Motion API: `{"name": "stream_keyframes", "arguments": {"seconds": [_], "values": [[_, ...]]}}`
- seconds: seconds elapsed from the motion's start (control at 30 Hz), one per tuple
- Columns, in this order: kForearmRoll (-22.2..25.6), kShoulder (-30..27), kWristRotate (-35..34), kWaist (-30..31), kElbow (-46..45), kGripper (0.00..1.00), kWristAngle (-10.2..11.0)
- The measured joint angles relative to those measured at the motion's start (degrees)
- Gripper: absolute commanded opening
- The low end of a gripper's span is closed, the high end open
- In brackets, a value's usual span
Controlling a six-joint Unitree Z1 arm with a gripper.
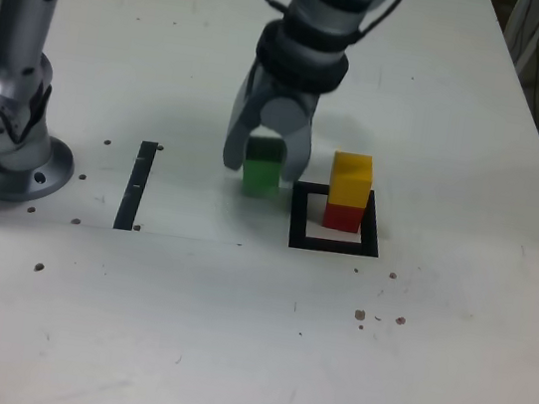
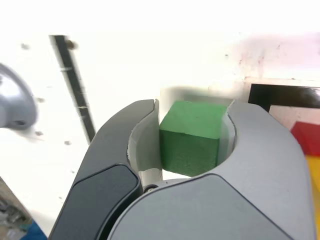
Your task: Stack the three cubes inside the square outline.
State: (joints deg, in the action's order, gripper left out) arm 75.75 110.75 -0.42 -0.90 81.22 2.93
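The green cube (image 1: pixel 261 178) sits between the two grey fingers of my gripper (image 1: pixel 264 168), which is shut on its sides; the wrist view shows both fingers pressed against the green cube (image 2: pixel 190 135) inside the gripper (image 2: pixel 194 104). Whether it rests on the table or hangs just above it I cannot tell. It is just off the exterior view's left side of the square outline (image 1: pixel 300 216). Inside that outline the yellow cube (image 1: pixel 351 176) stands on the red cube (image 1: pixel 344 218). The wrist view catches part of the square outline (image 2: pixel 280 95), the red cube (image 2: pixel 307 137) and a sliver of the yellow cube (image 2: pixel 316 175).
A narrow black strip (image 1: pixel 137 184) lies on the white table at the exterior view's left, also seen as the strip (image 2: pixel 75 85) in the wrist view. The arm's metal base (image 1: pixel 6 145) stands at the far left. Small screw holes dot the tabletop.
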Motion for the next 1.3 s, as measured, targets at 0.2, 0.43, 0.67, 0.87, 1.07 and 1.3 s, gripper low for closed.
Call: {"name": "stream_keyframes", "arguments": {"seconds": [0.2,0.43,0.67,0.87,1.07,1.3], "values": [[10.7,-4.5,-0.4,0.0,10.6,0.26,3.8],[16.0,-4.1,0.0,1.6,19.9,0.24,2.8],[16.5,0.2,-0.8,4.4,25.3,0.24,2.0],[16.9,4.5,-1.3,5.9,29.0,0.24,1.3],[17.1,8.0,-1.3,6.7,31.9,0.24,0.7],[17.1,9.6,-1.3,7.0,32.4,0.24,0.1]]}}
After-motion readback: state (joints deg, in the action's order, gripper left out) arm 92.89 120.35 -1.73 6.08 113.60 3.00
